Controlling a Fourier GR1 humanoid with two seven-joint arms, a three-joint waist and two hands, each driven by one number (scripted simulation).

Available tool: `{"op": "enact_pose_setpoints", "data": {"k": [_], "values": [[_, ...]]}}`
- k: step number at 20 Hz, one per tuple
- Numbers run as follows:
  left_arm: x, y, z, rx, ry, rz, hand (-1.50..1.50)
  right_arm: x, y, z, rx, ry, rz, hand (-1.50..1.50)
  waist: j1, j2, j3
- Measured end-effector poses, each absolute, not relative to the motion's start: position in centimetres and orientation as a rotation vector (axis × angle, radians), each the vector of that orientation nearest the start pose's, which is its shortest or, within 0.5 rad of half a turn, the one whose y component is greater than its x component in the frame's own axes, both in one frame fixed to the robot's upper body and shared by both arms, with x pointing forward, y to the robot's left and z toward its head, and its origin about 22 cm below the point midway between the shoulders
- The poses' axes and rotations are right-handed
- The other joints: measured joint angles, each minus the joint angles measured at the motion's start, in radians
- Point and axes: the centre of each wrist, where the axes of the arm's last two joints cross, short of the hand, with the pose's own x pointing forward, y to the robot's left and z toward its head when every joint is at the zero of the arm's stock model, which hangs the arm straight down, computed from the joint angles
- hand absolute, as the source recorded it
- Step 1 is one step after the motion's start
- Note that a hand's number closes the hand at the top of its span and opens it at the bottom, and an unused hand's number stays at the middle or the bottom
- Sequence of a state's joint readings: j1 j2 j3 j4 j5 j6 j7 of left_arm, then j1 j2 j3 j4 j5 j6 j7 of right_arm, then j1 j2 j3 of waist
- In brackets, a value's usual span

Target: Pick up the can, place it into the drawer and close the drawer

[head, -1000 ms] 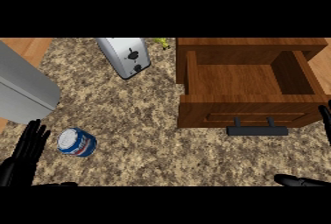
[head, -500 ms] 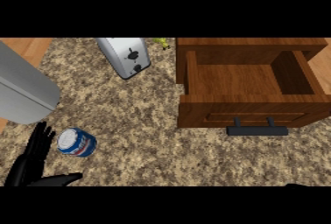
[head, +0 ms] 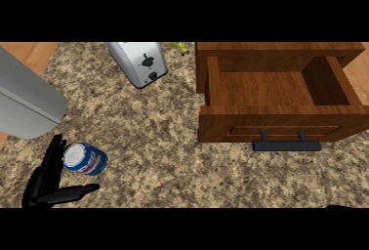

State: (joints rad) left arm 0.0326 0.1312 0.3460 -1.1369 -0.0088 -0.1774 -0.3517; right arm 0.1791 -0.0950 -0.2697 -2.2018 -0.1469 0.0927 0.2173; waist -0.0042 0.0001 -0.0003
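A blue and white can (head: pixel 84 158) stands upright on the speckled counter (head: pixel 166 161) at the lower left. My left hand (head: pixel 45 178) is open right beside it on its left, fingers straight up along its side and the thumb stretched out below it. Whether the fingers touch the can I cannot tell. The wooden drawer (head: pixel 277 105) stands pulled open at the upper right, empty inside, with a black handle (head: pixel 286 145) on its front. Only a dark sliver of my right hand (head: pixel 347 206) shows at the lower right edge.
A silver toaster (head: pixel 139 62) lies at the top centre. A large grey metal object (head: pixel 25 102) fills the left edge above the can. A small green thing (head: pixel 178 47) shows behind the toaster, next to the drawer cabinet.
My left hand has moved right and closer to the can, thumb now spread beneath it. My right hand has sunk out of view toward the lower right edge.
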Motion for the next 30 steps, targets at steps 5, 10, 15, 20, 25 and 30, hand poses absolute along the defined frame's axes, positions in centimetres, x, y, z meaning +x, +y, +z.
{"op": "enact_pose_setpoints", "data": {"k": [5,10,15,20,25,30], "values": [[19.6,35.4,-11.2,0.205,-1.457,0.126,-1.50,16.5,-30.6,12.8,-0.204,-1.835,-0.068,-1.50,0.000,0.000,0.000],[20.5,35.8,-12.9,0.202,-1.460,0.134,-1.50,16.4,-30.4,13.2,-0.209,-1.827,-0.053,-1.50,-0.001,0.000,0.000],[21.8,35.8,-13.5,0.177,-1.469,0.122,-1.50,16.3,-30.5,13.5,-0.207,-1.831,-0.058,-1.50,-0.002,0.001,0.000],[23.5,35.3,-13.4,0.123,-1.485,0.080,-1.50,16.4,-29.8,14.1,-0.215,-1.845,-0.053,-1.50,-0.002,0.001,0.000],[24.2,35.3,-13.5,0.049,-1.489,0.054,1.50,16.5,-29.9,14.3,-0.218,-1.848,-0.057,-1.50,-0.004,0.001,0.000],[25.6,34.3,-13.3,-0.035,-1.507,0.045,1.50,16.5,-29.8,13.9,-0.222,-1.856,-0.065,-1.50,-0.005,0.001,0.000]]}}
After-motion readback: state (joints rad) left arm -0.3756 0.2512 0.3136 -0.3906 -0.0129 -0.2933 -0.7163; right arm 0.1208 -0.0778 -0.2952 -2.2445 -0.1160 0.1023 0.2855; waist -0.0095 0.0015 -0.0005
